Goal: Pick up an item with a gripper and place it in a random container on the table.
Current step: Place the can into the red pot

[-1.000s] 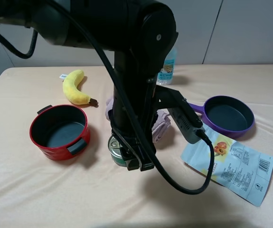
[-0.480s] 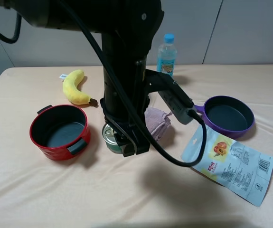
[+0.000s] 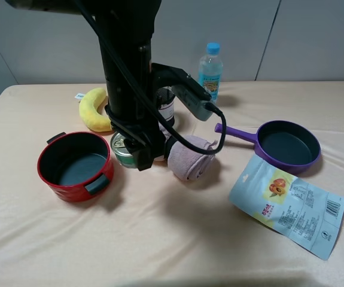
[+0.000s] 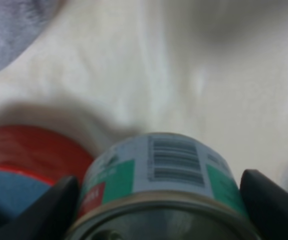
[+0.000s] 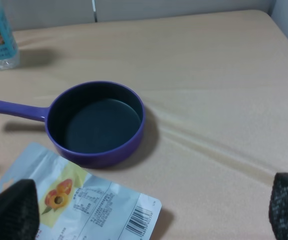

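- Container: the red pot (image 3: 75, 166) stands upright at the left of the table (image 3: 160, 251), with nothing visible inside
- Item: the tin can (image 3: 121, 152) is clamped in the left gripper (image 3: 131, 156), just beside the pot's right rim and not over the opening; it appears lifted off the cloth
- The wrist view confirms the fingers (image 4: 43, 212) are pressed to both sides of the can
- Step judged: carry to the container, about half done
- Next move: a short shift left above the pot, clearing the rim, then lower and release
- The right gripper (image 5: 149, 210) is spread wide and empty, well away from the purple pan (image 5: 96, 122)

A cream cloth-covered table (image 3: 160, 239) fills the foreground; a pale grey panelled wall (image 3: 315, 36) stands behind; soft, even light.
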Available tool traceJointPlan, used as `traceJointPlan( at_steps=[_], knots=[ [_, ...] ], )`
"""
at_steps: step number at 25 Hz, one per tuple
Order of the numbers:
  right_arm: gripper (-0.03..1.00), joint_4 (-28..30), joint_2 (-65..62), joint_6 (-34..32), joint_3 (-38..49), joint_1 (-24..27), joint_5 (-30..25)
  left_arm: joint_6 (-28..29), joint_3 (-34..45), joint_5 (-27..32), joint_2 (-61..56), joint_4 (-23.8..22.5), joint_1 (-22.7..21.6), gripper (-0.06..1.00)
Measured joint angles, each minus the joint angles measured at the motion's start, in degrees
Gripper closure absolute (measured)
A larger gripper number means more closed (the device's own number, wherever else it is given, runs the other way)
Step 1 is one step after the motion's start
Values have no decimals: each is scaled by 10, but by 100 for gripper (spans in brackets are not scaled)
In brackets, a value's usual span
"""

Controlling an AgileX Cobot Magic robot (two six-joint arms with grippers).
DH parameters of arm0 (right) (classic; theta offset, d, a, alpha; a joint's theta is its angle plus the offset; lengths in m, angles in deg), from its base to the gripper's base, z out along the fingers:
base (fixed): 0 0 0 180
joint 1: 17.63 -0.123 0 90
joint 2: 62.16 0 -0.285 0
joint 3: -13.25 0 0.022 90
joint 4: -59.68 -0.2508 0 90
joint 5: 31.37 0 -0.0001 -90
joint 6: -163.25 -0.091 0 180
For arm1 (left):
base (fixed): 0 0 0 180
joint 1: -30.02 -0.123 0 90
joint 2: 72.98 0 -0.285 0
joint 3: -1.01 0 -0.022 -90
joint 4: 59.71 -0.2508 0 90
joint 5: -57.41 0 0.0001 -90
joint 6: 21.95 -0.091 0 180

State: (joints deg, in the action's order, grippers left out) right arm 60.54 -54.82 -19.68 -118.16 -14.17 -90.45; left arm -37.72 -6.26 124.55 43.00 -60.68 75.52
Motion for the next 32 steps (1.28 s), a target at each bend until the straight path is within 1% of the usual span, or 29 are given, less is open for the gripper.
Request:
traceJointPlan(
  at_steps=[4,8,15,19,22,25,32],
  knots=[
    [27,0,0,0,0,0,0,-2,12,0,-3,5,-24,29],
    [27,0,0,0,0,0,0,-2,56,-3,-28,6,-47,29],
    [27,0,0,0,0,0,0,-4,157,-56,-106,10,-111,29],
    [27,0,0,0,0,0,0,-4,193,-69,-126,10,-145,29],
    [27,0,0,0,0,0,0,-5,205,-80,-129,5,-166,29],
    [27,0,0,0,0,0,0,-5,213,-102,-129,-6,-175,29],
    [27,0,0,0,0,0,0,9,249,-163,-129,-45,-175,29]
  ],
)
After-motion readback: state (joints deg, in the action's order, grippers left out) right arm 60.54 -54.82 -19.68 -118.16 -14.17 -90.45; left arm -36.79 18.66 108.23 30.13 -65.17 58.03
